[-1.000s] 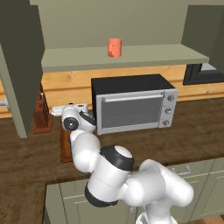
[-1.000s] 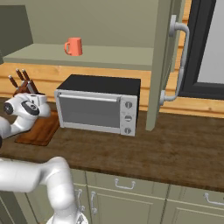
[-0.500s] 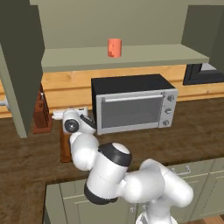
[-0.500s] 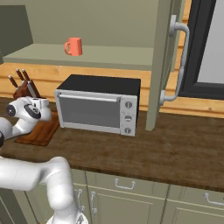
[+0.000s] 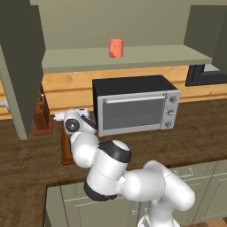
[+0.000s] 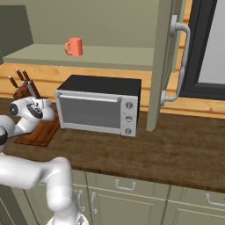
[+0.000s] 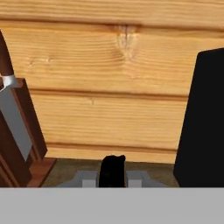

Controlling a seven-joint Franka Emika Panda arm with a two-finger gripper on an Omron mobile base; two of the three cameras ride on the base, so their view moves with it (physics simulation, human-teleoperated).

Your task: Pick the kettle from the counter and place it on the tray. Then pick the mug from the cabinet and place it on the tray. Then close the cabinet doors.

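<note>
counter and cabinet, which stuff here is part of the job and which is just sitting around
Job: mug on the cabinet shelf; tray; open cabinet door; counter.
Lying about: toaster oven; knife block.

Little changes over the last second, and all of it is in the arm. In the left base view the white wrist [image 5: 73,124] has barely moved, its round dark-faced joint still level with the lower half of the toaster oven's [image 5: 135,108] door. In the right base view the wrist [image 6: 30,112] drifts a touch to the right and down, over the far end of the tray [image 6: 38,134], and the upper arm's elbow [image 6: 57,176] hardly moves below the bench [image 6: 145,151] edge.
</note>
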